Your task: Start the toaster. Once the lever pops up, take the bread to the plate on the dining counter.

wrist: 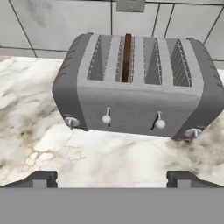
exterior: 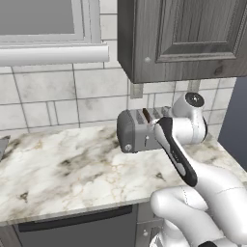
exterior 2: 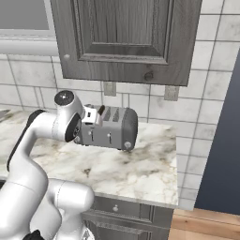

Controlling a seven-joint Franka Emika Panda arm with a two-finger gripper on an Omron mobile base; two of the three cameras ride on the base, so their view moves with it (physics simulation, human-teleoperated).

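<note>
— Seeing the toaster [wrist: 134, 85]?

— Yes: sitting on the marble worktop [exterior: 72, 169], close to the tiled wall [exterior: 58, 91], under the dark wall cabinet [exterior 2: 126, 37]. Showing four slots on top, two small front levers and round knobs low near each rounded end in the hand view.

— And the bread [wrist: 127, 57]?

— Standing upright in the second slot from the left in the hand view, top edge poking just above the slot. Appearing as a thin dark sliver in the left base view too [exterior: 145, 116].

— Gripper [wrist: 111, 179]?

— Hovering in front of the toaster, facing its lever side, apart from it. Jaws standing wide apart, gripping nothing; fingertips [wrist: 41, 178] showing at the bottom of the hand view, well to either side.

— Levers up or down?

— Hard telling from these angles.
</note>
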